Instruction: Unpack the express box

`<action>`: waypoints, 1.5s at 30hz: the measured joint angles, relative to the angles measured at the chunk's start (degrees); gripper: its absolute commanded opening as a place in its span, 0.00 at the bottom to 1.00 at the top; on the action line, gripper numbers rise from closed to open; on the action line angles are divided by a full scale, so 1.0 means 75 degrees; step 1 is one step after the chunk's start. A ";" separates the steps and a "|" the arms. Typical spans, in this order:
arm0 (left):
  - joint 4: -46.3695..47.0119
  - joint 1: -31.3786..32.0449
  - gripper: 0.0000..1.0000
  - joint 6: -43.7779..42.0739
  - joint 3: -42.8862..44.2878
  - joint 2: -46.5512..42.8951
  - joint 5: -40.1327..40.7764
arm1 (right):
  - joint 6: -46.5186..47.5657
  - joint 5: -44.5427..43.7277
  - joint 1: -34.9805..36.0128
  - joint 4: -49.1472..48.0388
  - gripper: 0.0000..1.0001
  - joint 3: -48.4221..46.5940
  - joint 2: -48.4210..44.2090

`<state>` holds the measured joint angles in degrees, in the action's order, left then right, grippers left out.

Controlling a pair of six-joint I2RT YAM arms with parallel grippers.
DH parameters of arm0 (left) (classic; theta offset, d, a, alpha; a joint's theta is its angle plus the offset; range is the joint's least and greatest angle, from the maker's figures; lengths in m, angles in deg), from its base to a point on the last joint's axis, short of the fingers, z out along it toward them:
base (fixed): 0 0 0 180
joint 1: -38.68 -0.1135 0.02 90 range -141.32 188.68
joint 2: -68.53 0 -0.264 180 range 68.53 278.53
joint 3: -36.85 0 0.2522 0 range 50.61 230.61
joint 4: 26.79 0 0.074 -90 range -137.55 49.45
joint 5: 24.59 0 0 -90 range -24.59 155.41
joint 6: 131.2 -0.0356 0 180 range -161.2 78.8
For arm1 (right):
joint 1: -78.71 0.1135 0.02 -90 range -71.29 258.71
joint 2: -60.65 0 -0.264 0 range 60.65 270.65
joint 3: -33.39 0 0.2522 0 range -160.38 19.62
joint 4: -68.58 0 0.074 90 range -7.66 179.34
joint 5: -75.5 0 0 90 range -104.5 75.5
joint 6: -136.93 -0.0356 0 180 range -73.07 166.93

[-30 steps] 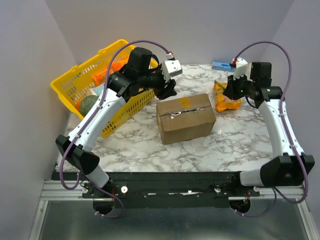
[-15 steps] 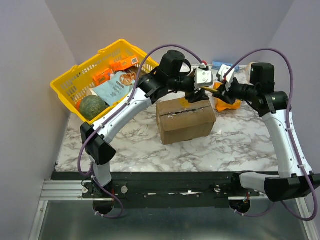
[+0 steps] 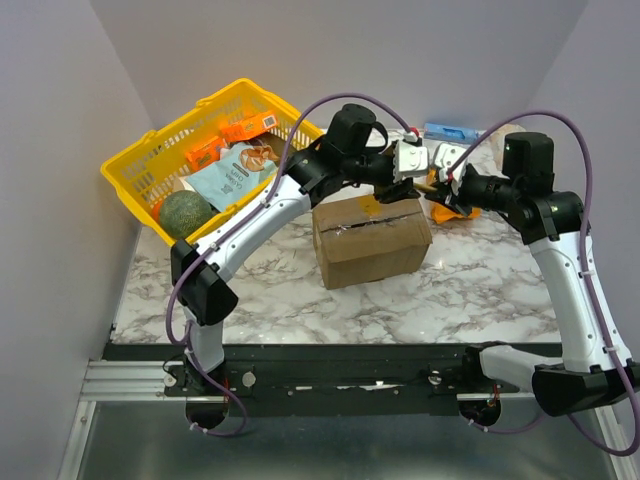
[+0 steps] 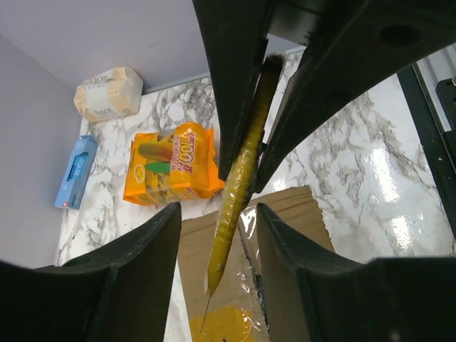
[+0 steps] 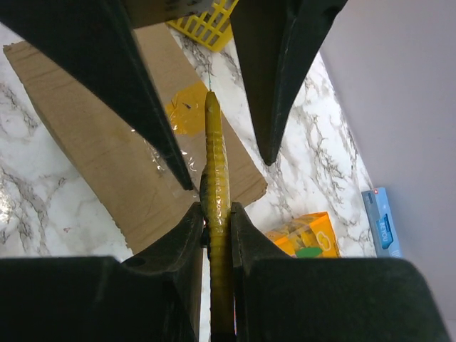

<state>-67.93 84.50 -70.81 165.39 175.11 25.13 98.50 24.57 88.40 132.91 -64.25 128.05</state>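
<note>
The express box is a brown carton with a taped seam and a yellow sticker, standing closed at mid-table. My right gripper is shut on a slim yellow cutter, whose thin tip points left toward my left gripper. My left gripper is open above the box's far right edge, its jaws straddling the cutter's tip without touching it. In the left wrist view the box top lies just below the blade, and my left gripper gapes around it. In the right wrist view my right gripper clamps the cutter's handle.
A yellow plastic basket with snack packs and a green ball stands at the back left. An orange snack pack lies right of the box. A blue packet and a white tissue pack sit at the back right.
My left arm swung from the basket to above the box's right end. My right gripper came left with the cutter, so the two grippers now meet over the box.
</note>
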 measured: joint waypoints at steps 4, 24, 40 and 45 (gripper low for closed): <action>-0.0256 -0.0006 0.27 0.0003 0.0134 0.0198 0.0085 | 0.0012 0.0044 0.0015 0.0006 0.00 0.0000 -0.0009; 0.4281 -0.1390 0.00 0.5543 -0.1868 0.0280 -0.1923 | -0.4954 0.4642 -0.2672 -0.1043 0.89 -0.1687 0.1859; 0.6449 -0.1040 0.00 0.7481 -0.1859 0.0335 -0.2873 | -0.4861 0.4922 -0.1789 -0.1626 0.61 -0.1154 0.1247; 0.6475 -0.1026 0.00 0.7504 -0.1859 0.0425 -0.2894 | -0.4398 0.4861 -0.1690 -0.1107 0.52 -0.1498 0.1451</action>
<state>-19.36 76.81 -14.53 151.44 178.30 3.43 65.52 61.03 75.72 124.60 -75.49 138.93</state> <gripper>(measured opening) 0.091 0.555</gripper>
